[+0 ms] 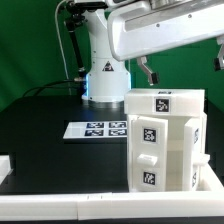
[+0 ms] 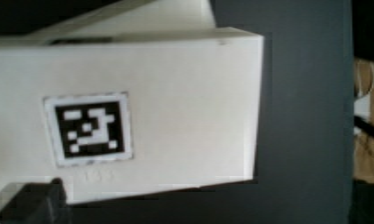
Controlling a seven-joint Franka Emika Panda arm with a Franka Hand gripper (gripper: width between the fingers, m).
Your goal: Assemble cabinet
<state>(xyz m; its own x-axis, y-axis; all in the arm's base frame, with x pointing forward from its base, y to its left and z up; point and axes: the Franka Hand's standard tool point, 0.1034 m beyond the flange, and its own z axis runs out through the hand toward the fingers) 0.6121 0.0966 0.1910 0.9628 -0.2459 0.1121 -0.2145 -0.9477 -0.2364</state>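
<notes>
A: Tool (image 1: 146,72) up high, behind the cabinet (image 1: 165,140), hanging under the arm (image 1: 160,30). Spread or pressed together?

B: Spread. Only one dark finger (image 2: 33,202) visible at the edge of the wrist view, the other out of sight; both seen well apart in the exterior view.

A: Holding anything?

B: Nothing seen between the fingers. Apart from the cabinet, above its top panel.

A: And the cabinet?

B: On the desk (image 1: 40,115), at the exterior view's right, near edge. Upright, long axis vertical, tags on top and front. Straight below the tool and slightly nearer: top panel with one tag (image 2: 91,128) filling the wrist view.

A: So the coming move?

B: Probably straight down onto that top panel, judging by the alignment. Only one arm, so no choice there.

A: Anything else around?

B: Marker board (image 1: 99,129) flat on the desk, left of the cabinet, just beside it. Robot base (image 1: 103,80) farther back.
</notes>
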